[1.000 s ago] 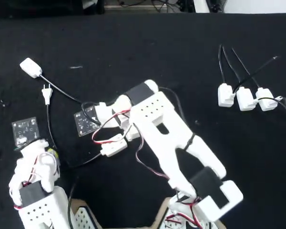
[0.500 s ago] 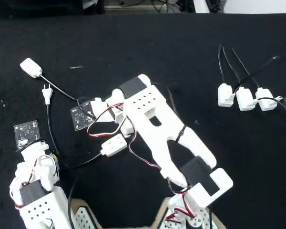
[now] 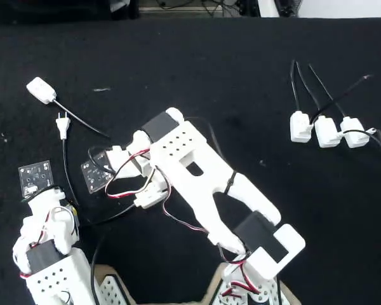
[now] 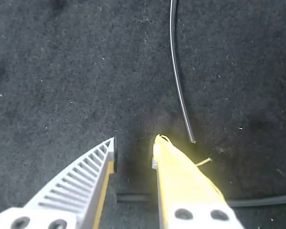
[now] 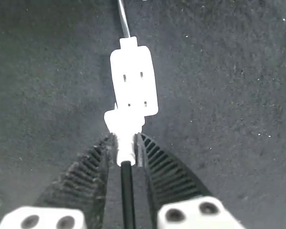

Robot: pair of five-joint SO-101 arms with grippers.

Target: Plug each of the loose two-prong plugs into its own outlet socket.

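My right gripper (image 5: 126, 143) is shut on a white plug (image 5: 124, 125) with a black cable. The plug's front end touches the near end of a white outlet socket (image 5: 133, 81) lying flat on the black mat; the prongs are hidden. In the high view this socket (image 3: 150, 195) lies under my right arm (image 3: 190, 165). A loose two-prong plug (image 3: 62, 124) and another white socket (image 3: 40, 90) lie at the far left. My left gripper (image 4: 134, 140) stands open just above the mat, holding nothing, with a black cable (image 4: 178, 76) beside it.
Three white plug-and-socket blocks (image 3: 327, 131) with black cables lie together at the far right. Black cables (image 3: 66, 165) loop across the left of the mat around my left arm (image 3: 47, 222). The mat's middle and back are open.
My right arm has swung left and toward the near edge, carrying the plug along. The socket under it has barely shifted. The left arm has hardly moved.
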